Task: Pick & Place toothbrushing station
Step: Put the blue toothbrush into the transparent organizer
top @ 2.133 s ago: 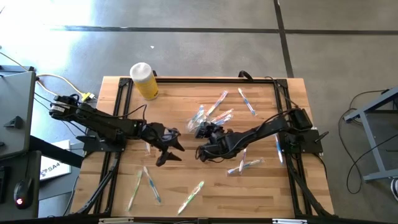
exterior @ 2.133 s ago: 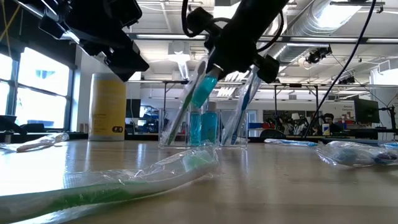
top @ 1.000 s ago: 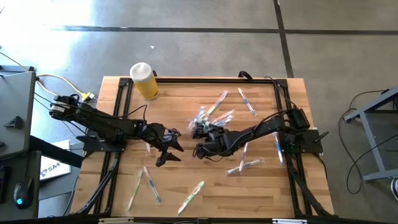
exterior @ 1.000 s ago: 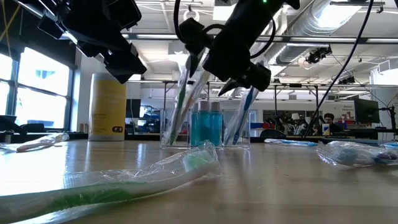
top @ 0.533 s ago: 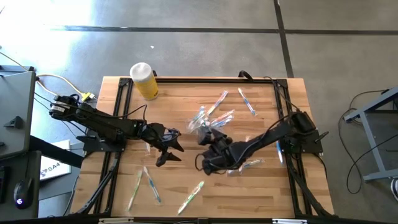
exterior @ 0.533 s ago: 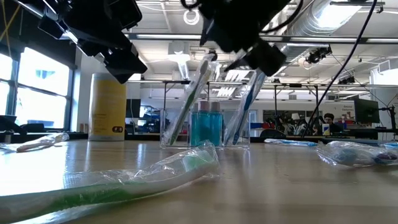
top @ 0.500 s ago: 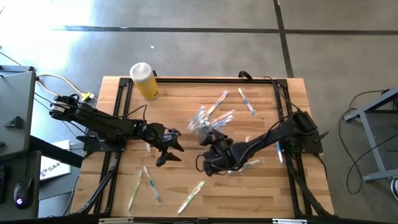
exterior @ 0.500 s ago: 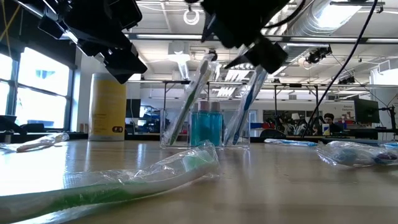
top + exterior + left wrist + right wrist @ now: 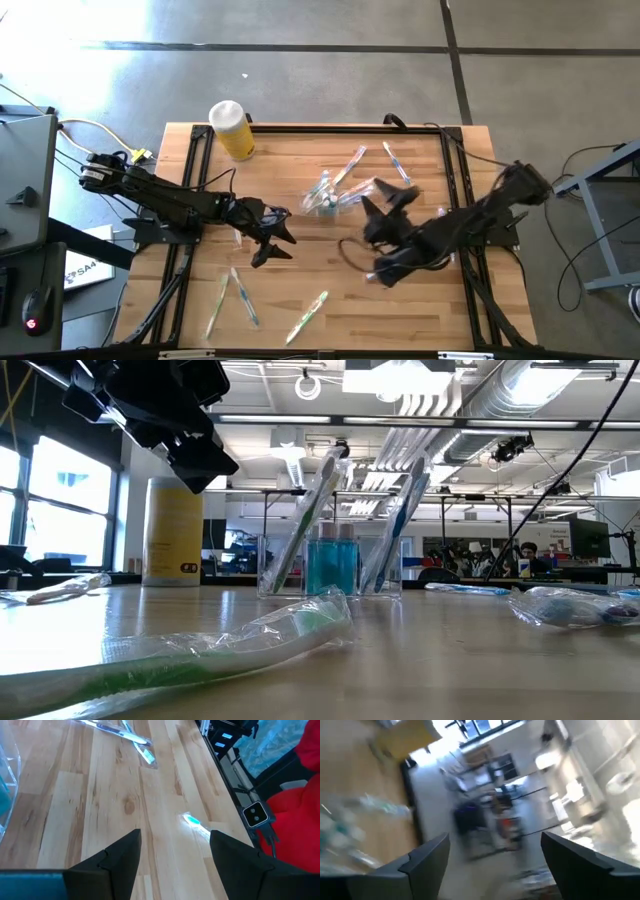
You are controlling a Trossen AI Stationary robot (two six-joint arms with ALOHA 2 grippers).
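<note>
High view | right claw [image 9: 385,205] spread wide, empty | left claw [image 9: 268,240] parted, empty | clear container [image 9: 322,197] likely light, slippery; grip walls.

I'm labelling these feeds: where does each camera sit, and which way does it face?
High: overhead, straight down; both arms, left claw, right claw, small clear plastic container.
Low: table height, level into room; left arm above, same container, yellow bottle with white cap.
Left wrist: down onto wooden table; own open fingers.
Right wrist: blurred, toward room; own open fingers.
</note>
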